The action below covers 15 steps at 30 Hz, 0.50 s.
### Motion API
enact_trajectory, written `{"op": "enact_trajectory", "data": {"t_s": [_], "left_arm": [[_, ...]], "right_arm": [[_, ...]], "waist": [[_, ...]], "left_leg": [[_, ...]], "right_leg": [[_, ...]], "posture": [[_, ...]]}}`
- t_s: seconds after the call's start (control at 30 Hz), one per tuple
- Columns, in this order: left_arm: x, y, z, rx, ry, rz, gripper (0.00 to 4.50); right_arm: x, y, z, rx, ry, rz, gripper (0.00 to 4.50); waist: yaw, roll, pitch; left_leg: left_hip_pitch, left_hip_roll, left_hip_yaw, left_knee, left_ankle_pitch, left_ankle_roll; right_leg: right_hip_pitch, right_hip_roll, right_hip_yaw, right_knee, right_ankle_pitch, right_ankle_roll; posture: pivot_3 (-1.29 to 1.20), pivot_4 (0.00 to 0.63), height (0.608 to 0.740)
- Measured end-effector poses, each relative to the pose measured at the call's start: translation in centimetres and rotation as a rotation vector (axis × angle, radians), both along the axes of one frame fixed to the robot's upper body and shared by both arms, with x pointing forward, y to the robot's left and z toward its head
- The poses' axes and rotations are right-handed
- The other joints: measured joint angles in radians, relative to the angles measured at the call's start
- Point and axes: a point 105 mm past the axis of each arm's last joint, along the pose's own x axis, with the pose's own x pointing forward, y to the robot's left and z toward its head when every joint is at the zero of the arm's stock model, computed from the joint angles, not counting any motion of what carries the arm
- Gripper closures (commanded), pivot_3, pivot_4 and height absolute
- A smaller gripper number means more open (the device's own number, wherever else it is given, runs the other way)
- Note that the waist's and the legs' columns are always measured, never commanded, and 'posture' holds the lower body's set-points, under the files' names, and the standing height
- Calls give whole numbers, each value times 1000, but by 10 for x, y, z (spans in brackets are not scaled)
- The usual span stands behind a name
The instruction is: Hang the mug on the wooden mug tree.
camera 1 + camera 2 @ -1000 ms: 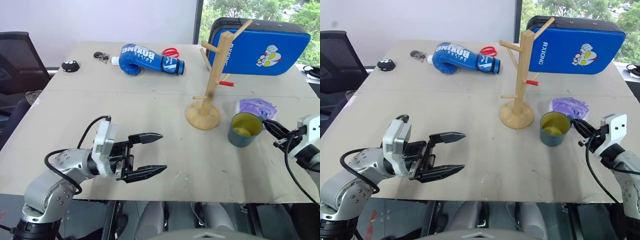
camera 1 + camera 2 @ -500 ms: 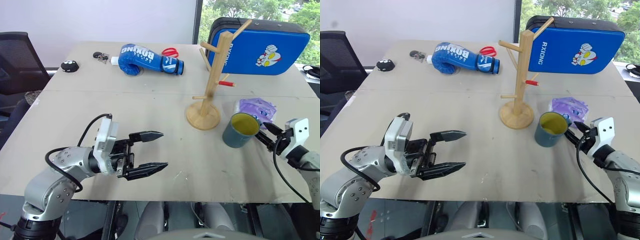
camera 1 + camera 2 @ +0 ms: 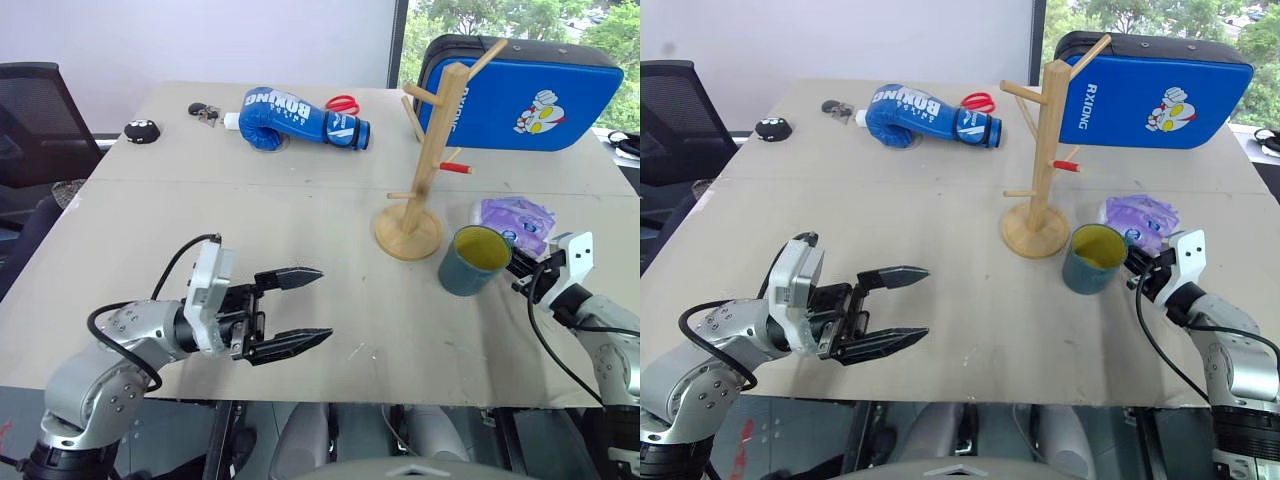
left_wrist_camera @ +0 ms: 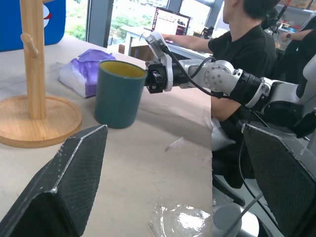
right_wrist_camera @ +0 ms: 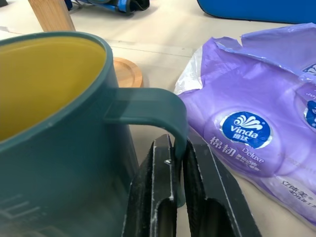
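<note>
Two claws over table (image 3: 300, 210). Right claw (image 5: 177, 163) squeezed tight on handle of mug (image 3: 472, 261). Mug sits upright on table, just beside round base of wooden mug tree (image 3: 425, 165), on its right. Purple tissue pack (image 3: 515, 217) lies close behind mug. Left claw (image 3: 300, 308) spread wide apart, holding nothing, far from mug.

A wide beige counter (image 3: 300, 210) stands before a plain pale wall (image 3: 200, 40). To the wall's right, a window (image 3: 520, 20) shows green trees in daylight. A black office chair (image 3: 35, 120) sits beside the counter's left edge.
</note>
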Motion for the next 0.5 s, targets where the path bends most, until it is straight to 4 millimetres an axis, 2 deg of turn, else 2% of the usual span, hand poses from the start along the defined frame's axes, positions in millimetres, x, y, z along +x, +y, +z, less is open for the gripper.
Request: {"op": "enact_trajectory", "data": {"t_s": [0.1, 0.13, 0.27, 0.4, 0.5], "left_arm": [[3, 4, 6, -39, -36, 41, 0], [2, 6, 6, -50, -28, 47, 0], [4, 13, 8, -71, -35, 66, 0], [6, 23, 10, -96, -33, 85, 0], [6, 25, 10, -108, -35, 88, 0]], "right_arm": [[-5, 8, 24, -20, -57, 40, 4420], [-7, 10, 40, -37, -99, 53, 4420], [-10, 16, 66, -132, -132, 101, 4420], [-7, 36, 121, -258, -235, 174, 4420], [-3, 49, 141, -286, -257, 206, 4420]], "waist": [[0, 1, 1], [-1, 1, 1], [-1, 2, 1], [-7, 2, 2], [-3, 1, 2]], "left_leg": [[0, 0, 0, 0, 0, 0], [0, 0, 0, 0, 0, 0], [0, 0, 0, 0, 0, 0], [0, 0, 0, 0, 0, 0], [-1, 0, -1, 0, 0, 0]], "right_leg": [[0, 0, 0, 0, 0, 0], [0, 0, 0, 0, 0, 0], [0, 0, 0, 0, 0, 0], [-1, 0, -1, 0, 0, 0], [-1, 0, -1, 0, 0, 0]], "posture": [[0, 150, 740], [0, 150, 740], [0, 150, 740], [0, 150, 740], [0, 150, 740]]}}
